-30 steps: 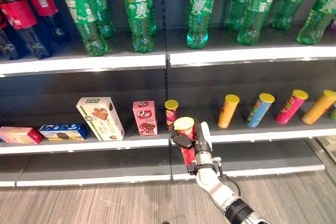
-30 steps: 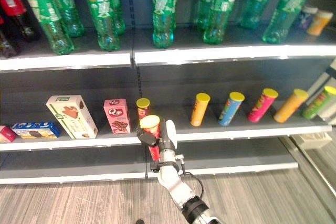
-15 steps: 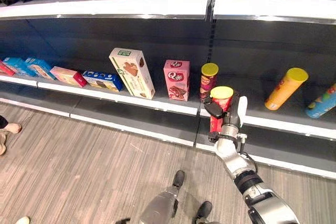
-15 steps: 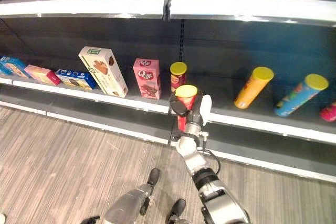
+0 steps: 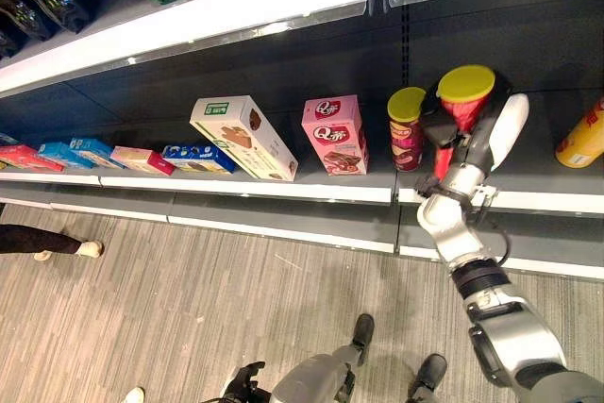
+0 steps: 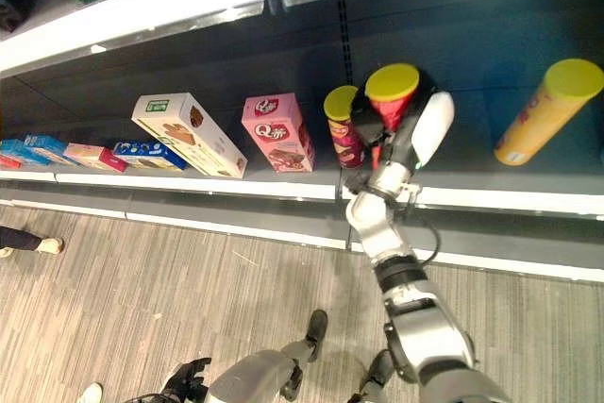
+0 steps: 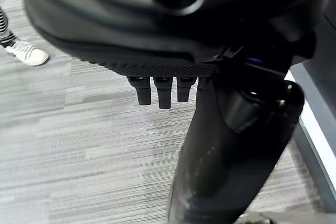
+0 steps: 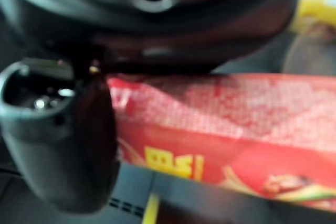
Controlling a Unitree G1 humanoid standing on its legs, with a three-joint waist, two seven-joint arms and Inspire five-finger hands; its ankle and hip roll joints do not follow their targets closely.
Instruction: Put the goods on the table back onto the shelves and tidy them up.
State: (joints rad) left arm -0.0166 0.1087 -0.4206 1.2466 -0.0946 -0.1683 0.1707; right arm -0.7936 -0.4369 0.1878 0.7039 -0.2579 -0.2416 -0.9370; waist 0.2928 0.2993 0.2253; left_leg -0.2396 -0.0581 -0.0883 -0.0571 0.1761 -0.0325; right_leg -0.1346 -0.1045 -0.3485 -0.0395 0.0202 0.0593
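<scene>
The red crisp can point(image 5: 460, 115) stood nearly upright, yellow lid up, in the right hand point(image 5: 469, 142), whose fingers were curled round its body. It hung just right of the maroon can point(image 5: 408, 129) on the shelf point(image 5: 283, 189), with bare shelf behind and to its right. The left hand point(image 7: 157, 92) hung over the floor, fingers relaxed.
</scene>
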